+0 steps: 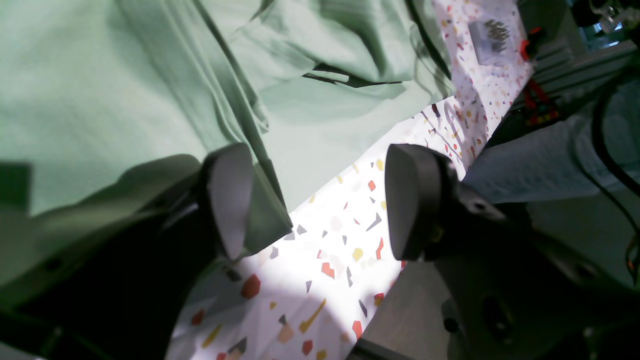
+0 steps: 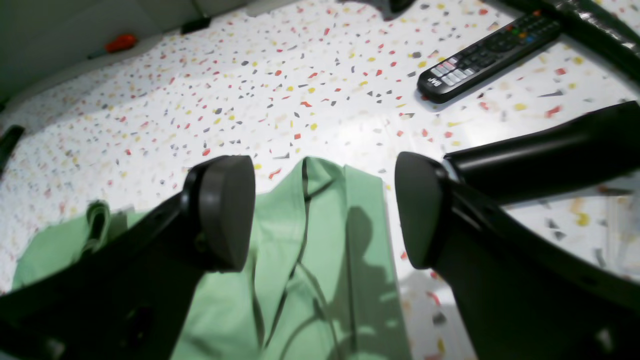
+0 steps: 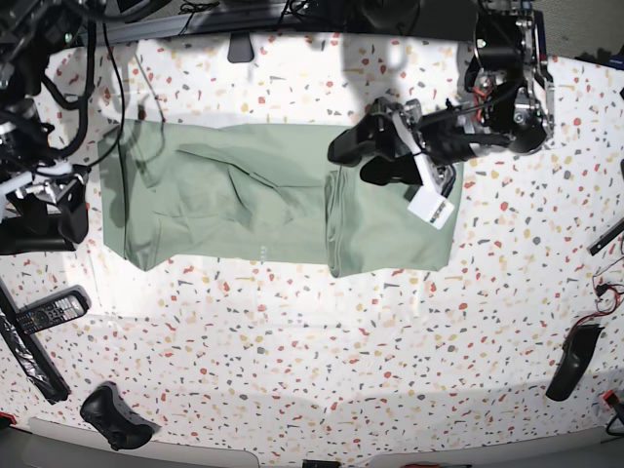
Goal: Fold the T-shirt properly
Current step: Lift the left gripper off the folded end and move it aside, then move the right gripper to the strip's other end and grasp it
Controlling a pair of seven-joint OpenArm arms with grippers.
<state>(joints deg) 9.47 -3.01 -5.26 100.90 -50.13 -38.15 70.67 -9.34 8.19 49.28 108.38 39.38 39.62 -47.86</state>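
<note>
A black JVC remote control (image 3: 47, 312) lies near the white terrazzo-speckled tabletop's (image 3: 322, 361) edge, a black game controller (image 3: 115, 417) nearby. Opposite sits a dark elongated object (image 3: 571, 362), possibly another handset.
</note>
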